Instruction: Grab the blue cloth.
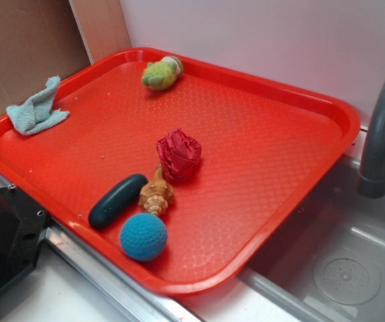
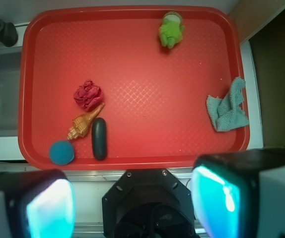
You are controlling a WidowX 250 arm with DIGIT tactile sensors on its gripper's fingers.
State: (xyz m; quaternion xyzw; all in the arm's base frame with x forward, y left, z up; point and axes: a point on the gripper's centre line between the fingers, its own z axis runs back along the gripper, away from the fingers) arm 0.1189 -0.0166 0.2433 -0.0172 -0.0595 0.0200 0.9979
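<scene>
Red tray (image 1: 293,144) taken as the landmark, read left to right in the exterior view. On its far-left rim, draped half over the edge: the blue cloth (image 1: 37,109), pale blue-grey terry, softly folded, 1 pointed corner sticking up. Nothing touches it; it lies well apart from everything else on the tray. At the tray's front edge, a dark oblong piece (image 1: 117,200), then the deep-blue crocheted ball (image 1: 143,236) just beside it, then a tan seashell (image 1: 156,194) touching or nearly touching both. Near the tray's middle, a red woven ball (image 1: 179,155) just behind the shell. At the tray's back rim, a green plush toy (image 1: 161,72). Off the tray's right side, a grey faucet (image 1: 382,127) over a sink basin. In the wrist view the gripper (image 2: 132,203) hangs off the tray's near edge, over the counter, with its 2 fingers (image 2: 50,206) spread wide apart and nothing between them; the cloth (image 2: 227,110) shows against the tray's right rim there. Judgement: this is the approach step, no reach made yet. The next move calls for carrying the parted claw across to the cloth's rim, centring over the raised folds, descending, then closing; the rim beneath may foul 1 finger.
</scene>
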